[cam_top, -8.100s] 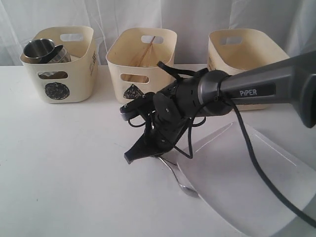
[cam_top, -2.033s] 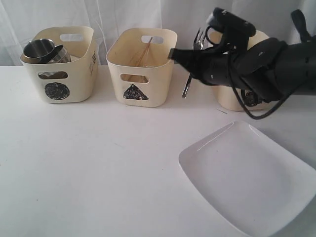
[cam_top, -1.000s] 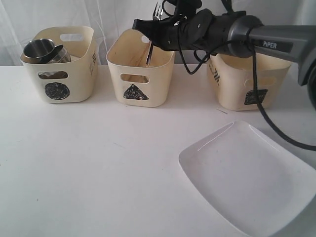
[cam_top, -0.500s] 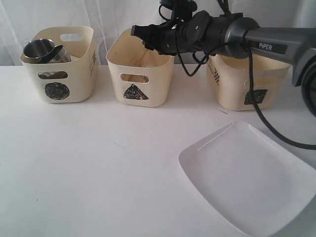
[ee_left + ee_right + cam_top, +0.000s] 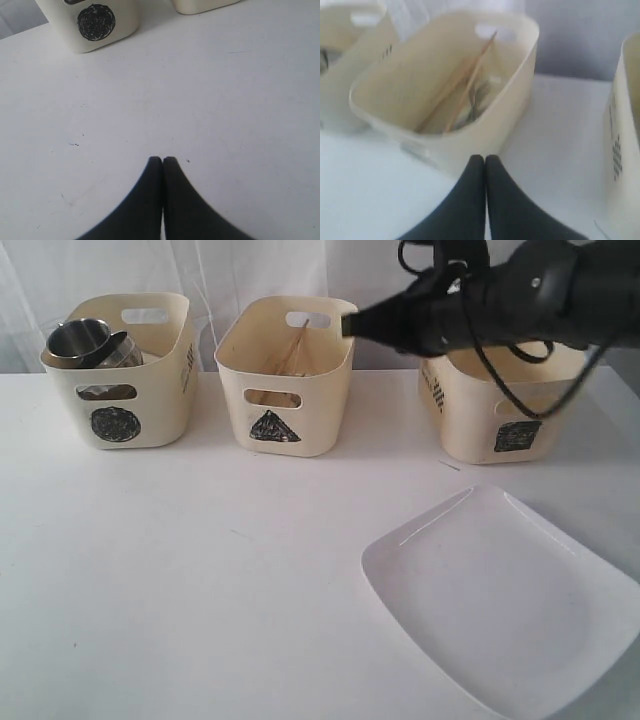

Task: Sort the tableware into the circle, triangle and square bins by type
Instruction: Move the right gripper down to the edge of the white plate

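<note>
Since it lies flat, plate (image 5: 500,605): likely stiff, slick, breakable; pinch the rim.
left gripper (image 5: 162,161), right gripper (image 5: 485,159): closed, empty.

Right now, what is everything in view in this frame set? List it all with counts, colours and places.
table: one, white, under everything
circle bin: one, cream, left end of the back row
steel mugs: two, silver, inside the circle bin
triangle bin: one, cream, middle of the row
chopsticks: two, wooden, leaning inside the triangle bin
steel cutlery: count unclear, silver, bottom of the triangle bin
square bin: one, cream, right end of the row
plate: one, white, flat at front right
right fingers: two, black, shut, empty, raised beside the triangle bin
left fingers: two, black, shut, empty, over bare table
</note>
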Robot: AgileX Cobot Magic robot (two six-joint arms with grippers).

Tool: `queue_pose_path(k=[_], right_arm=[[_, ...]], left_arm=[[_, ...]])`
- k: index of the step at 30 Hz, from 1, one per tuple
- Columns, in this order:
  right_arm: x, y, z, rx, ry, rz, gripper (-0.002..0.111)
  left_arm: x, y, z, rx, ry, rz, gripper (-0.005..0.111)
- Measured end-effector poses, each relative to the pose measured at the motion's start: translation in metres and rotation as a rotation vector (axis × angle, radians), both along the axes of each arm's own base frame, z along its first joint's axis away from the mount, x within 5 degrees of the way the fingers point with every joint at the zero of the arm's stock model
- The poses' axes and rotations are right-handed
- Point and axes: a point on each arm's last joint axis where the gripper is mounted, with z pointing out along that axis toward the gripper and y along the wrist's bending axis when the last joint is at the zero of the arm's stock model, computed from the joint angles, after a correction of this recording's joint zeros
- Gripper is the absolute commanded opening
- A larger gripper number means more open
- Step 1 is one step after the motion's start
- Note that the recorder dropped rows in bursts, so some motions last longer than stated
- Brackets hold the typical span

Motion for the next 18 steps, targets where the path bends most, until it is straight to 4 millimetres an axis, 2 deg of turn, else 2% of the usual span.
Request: queue_pose_path(k=[4,8,9,14,18], right_arm=[[-0.055,-0.004,-0.017,-0.184,0.289,0.204,0.022],[-0.096,0.002,-0.04,-0.358,0.528,0.328,0.049],[-0.104,0.003,-0.047,-0.41,0.568,0.332,0.052],[-0.138,0.017,-0.069,-0.66,0.618,0.275,0.054],[-0.166,0.042,-0.079,-0.752,0.598,0.331,0.054]], left_arm=[[0.0,0.0,0.0,0.0,0.0,0.0,0.0],[0.0,0.0,0.0,0.0,0.0,0.0,0.0],[0.0,0.0,0.0,0.0,0.0,0.0,0.0],[0.0,0.0,0.0,-0.005,0.001,0.0,0.0],[0.0,0.0,0.0,0.0,0.0,0.0,0.0]])
